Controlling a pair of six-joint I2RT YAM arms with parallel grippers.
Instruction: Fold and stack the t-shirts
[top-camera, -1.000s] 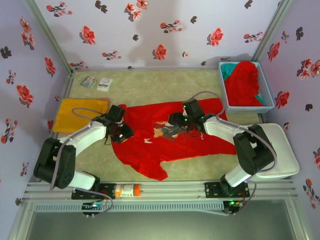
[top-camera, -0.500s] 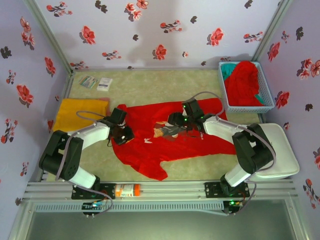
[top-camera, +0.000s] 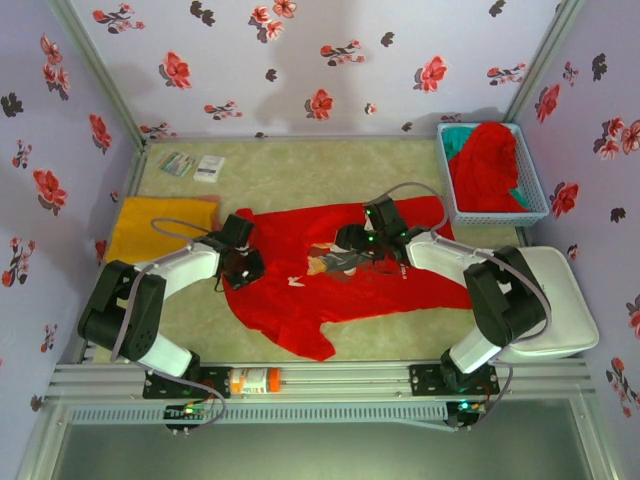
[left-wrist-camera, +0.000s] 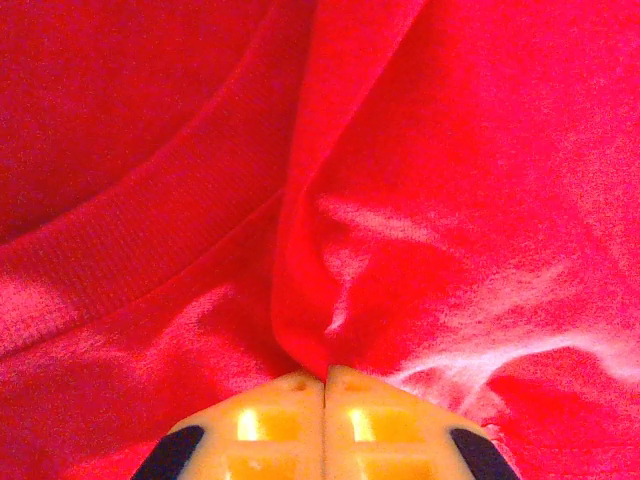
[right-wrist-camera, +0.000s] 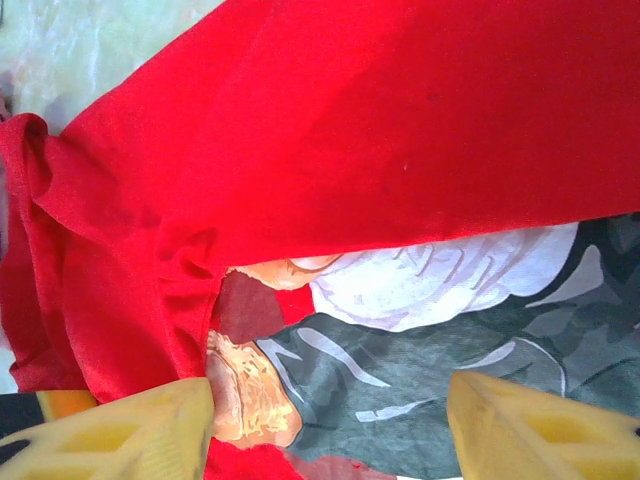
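Floral-papered enclosure; beige mat table (top-camera: 300, 170).

- Red printed t-shirt (top-camera: 340, 285): spread flat mid-table, dark-and-white chest print (top-camera: 335, 263) face up, its near edge rumpled.
- Left gripper (top-camera: 243, 268): at the shirt's left edge. The wrist view shows the yellow fingertips (left-wrist-camera: 290, 385) pressed together, pinching a raised fold of red cloth (left-wrist-camera: 310, 300) beside the ribbed collar band (left-wrist-camera: 150, 240).
- Right gripper (top-camera: 362, 243): over the chest print. The wrist view (right-wrist-camera: 330, 405) shows the jaws parted, straddling the print and gripping nothing.
- Orange-yellow t-shirt (top-camera: 158, 228): folded flat at the table's left side, close beside the red one.
- Blue mesh basket (top-camera: 497, 216): far right corner, holding a heaped red t-shirt (top-camera: 488, 165) with a teal t-shirt (top-camera: 458, 138) beneath.
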